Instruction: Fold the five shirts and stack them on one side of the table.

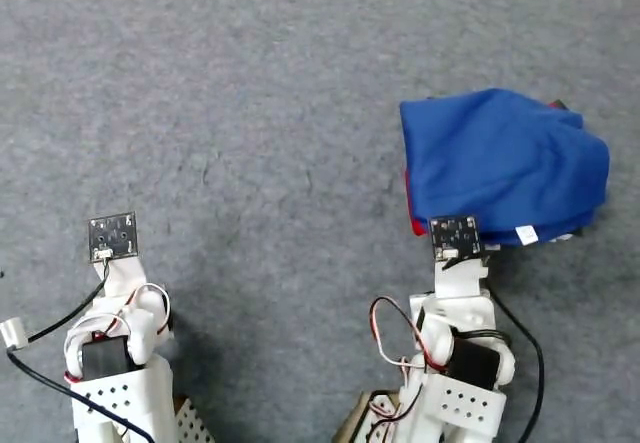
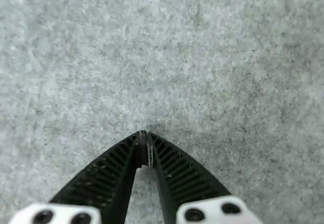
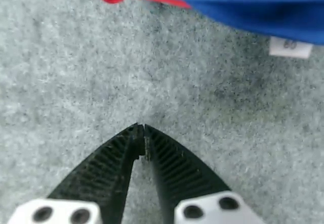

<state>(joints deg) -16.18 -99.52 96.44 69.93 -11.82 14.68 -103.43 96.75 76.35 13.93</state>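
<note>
1. While the left jaws were clenched tip to tip with nothing between them, they pointed down at the bare grey felt of the desk [image 2: 212,57].
2. Seen from the high view, the left arm [image 1: 115,308] stood at the near left part of the desk [image 1: 250,113], well apart from the clothing.
3. The right jaws were likewise closed, with their tips meeting and gripping nothing, over grey felt just short of the pile.
4. The right arm [image 1: 455,323] stood at the near right, and its wrist board lay at the near edge of the pile.
5. A folded blue shirt [image 1: 500,163] lay on top of the pile on the right half of the desk, its cloth slightly rumpled.
6. A red shirt [image 1: 411,211] showed beneath it as a thin strip along the pile's left edge.
7. A small white tag [image 3: 289,47] stuck out from the blue shirt's near hem and lay on the felt.
</note>
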